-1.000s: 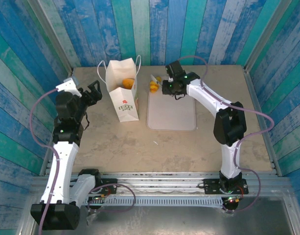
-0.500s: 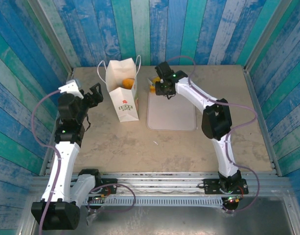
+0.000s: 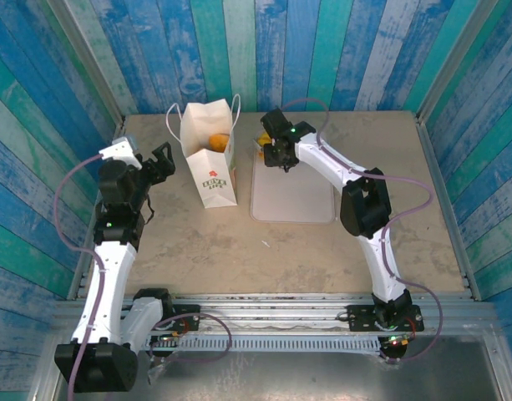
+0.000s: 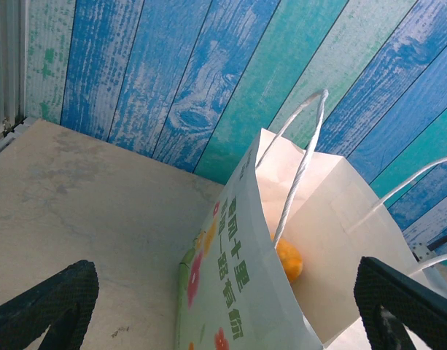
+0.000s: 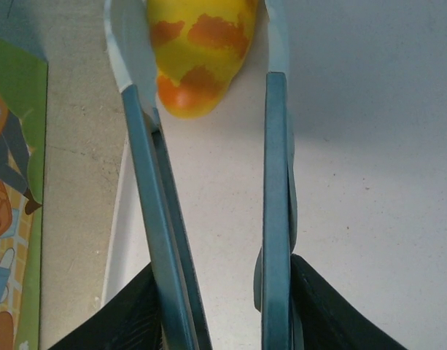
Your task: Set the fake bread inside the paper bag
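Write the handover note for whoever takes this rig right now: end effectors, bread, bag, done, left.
Left end effector: open, empty, beside the paper bag and apart from it.
Right end effector: shut on the tongs, whose tips sit either side of a yellow-orange croissant at the far left corner of the tray.
Done: at least one orange piece lies in the bag; the full count is hidden.
Left: pinch that croissant, carry it over the upright bag, drop it in.

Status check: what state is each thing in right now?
paper bag: upright, mouth open.
bread in bag: resting inside.
left end effector: open, empty.
right end effector: shut on the tongs.
tongs: tips either side of the croissant.
croissant: at the tray corner.
tray: flat on the table.
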Action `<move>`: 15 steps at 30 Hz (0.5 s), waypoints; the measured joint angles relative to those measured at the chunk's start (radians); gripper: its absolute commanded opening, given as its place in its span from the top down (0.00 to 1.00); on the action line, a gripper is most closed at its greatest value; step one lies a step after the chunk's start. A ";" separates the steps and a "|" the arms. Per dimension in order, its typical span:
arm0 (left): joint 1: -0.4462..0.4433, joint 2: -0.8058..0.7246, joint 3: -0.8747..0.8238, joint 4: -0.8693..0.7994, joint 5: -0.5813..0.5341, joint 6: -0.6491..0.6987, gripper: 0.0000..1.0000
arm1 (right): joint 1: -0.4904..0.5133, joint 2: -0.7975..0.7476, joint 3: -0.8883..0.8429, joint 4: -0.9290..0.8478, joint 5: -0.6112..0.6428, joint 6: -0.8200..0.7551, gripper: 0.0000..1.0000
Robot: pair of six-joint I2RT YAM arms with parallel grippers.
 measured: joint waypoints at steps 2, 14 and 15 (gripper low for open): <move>0.006 0.001 -0.001 0.001 0.001 -0.001 0.06 | 0.000 0.000 0.010 -0.008 0.000 -0.002 0.64; 0.029 0.016 -0.023 0.029 0.026 -0.012 0.06 | 0.001 -0.013 0.004 -0.024 0.023 -0.024 0.70; 0.031 0.021 -0.023 0.033 0.030 -0.014 0.06 | 0.001 -0.023 -0.006 -0.027 0.028 -0.027 0.70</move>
